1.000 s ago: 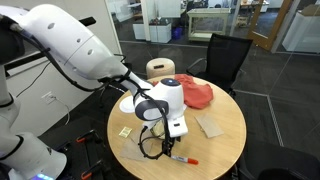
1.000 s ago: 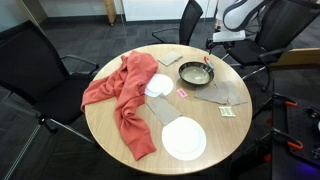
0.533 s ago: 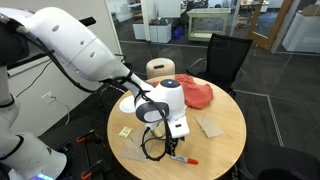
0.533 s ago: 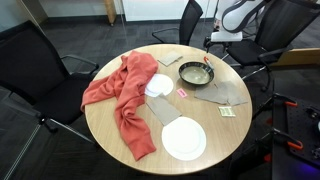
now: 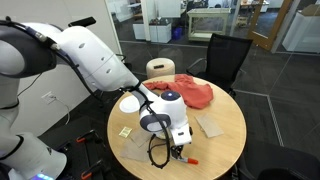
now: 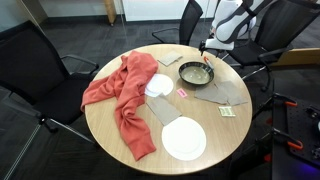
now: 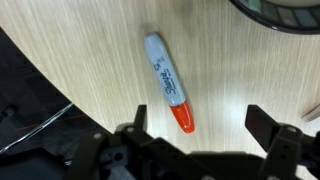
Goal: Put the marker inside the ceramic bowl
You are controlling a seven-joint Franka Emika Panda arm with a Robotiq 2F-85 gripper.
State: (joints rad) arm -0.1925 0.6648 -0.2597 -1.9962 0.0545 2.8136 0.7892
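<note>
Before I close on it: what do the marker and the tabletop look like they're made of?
Marker: probably smooth plastic, going by the pale barrel with printed lettering and the red end. Tabletop: light wood grain with a matt look, probably laminate or veneer; I can't tell which.

cnt: marker [image 7: 168, 82] x1 | ceramic bowl [image 6: 184, 76] x1 | red cloth [image 6: 118, 95] x1
</note>
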